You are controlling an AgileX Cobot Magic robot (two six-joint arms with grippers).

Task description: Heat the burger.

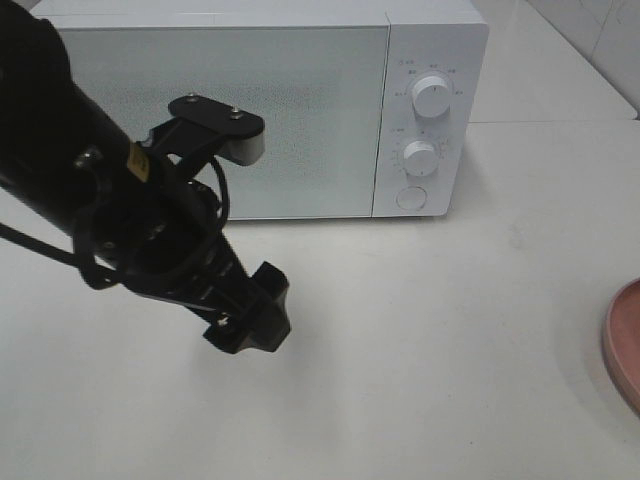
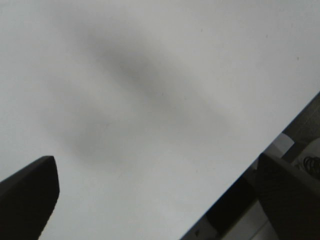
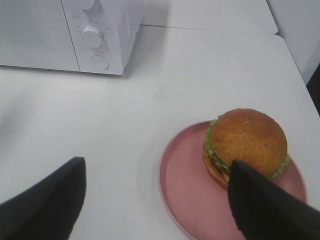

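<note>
The burger (image 3: pixel 246 141), with a golden-brown bun and a green lettuce frill, sits on a round pink plate (image 3: pixel 186 182) in the right wrist view. My right gripper (image 3: pixel 157 205) hovers above the table beside the plate, open and holding nothing. One of its fingers (image 3: pixel 270 210) overlaps the burger's near edge in that view. The exterior view shows only the plate's rim (image 1: pixel 625 345) at the right edge, and the burger is out of frame there. My left gripper (image 1: pixel 248 322) hangs over the bare table in front of the microwave (image 1: pixel 300 100). It is open (image 2: pixel 160 200) and empty.
The white microwave's door (image 1: pixel 225 120) is closed. Two knobs (image 1: pixel 431 96) and a round button (image 1: pixel 411 198) sit on its right panel. The left arm (image 1: pixel 90 190) crosses in front of the door. The table edge (image 2: pixel 260 155) shows in the left wrist view.
</note>
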